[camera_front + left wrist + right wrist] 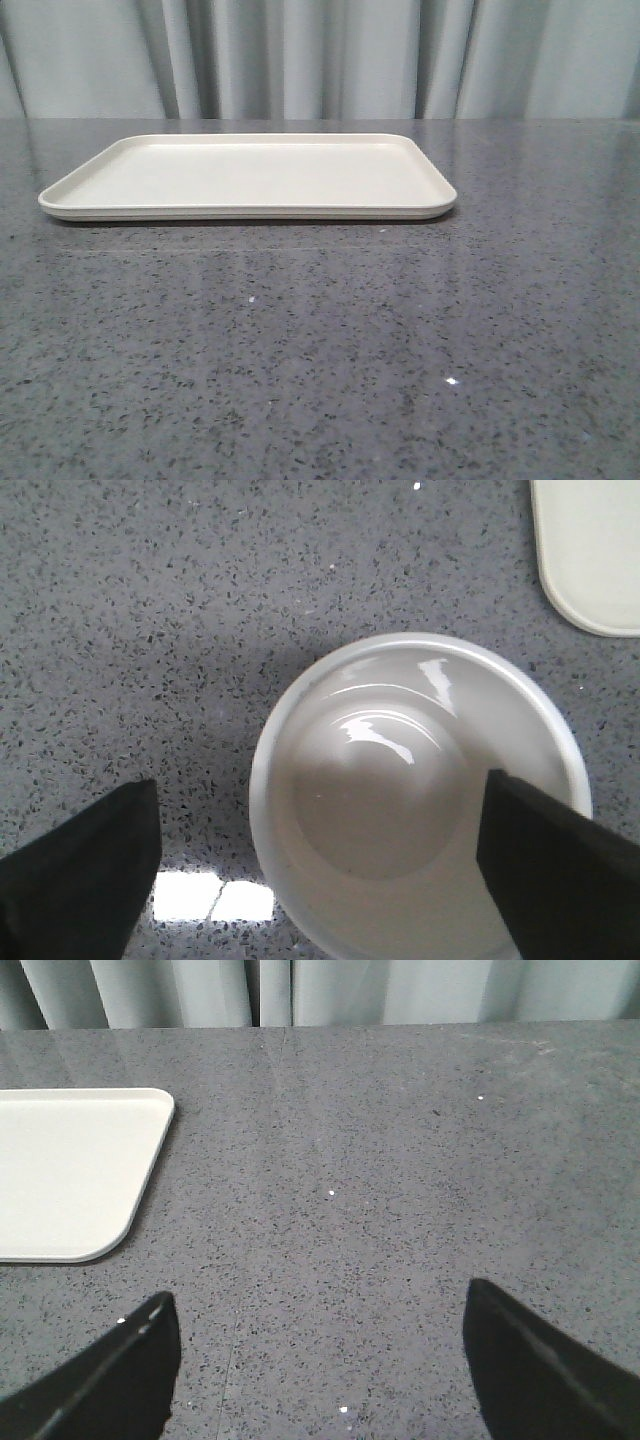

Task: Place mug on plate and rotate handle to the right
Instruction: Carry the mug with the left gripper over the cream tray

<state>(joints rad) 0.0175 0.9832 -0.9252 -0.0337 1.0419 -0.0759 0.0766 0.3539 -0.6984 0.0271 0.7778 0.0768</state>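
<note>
Your left gripper (320,870) hangs spread over the glossy white mug (415,800), one finger (545,865) above its rim, the other outside. The plate (595,555) lies just beyond. Your right gripper (320,1360) gapes over bare speckled counter (400,1190); matte, round-cornered plate sits off to one side.

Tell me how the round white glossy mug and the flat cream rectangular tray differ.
The round white glossy mug is deep and circular; the flat cream rectangular tray is shallow, with rounded corners and a low rim. The mug sits between the left gripper's spread fingers; nothing holds the tray, which carries nothing. The mug shines; the tray looks matte. Both rest on the speckled grey countertop.
</note>
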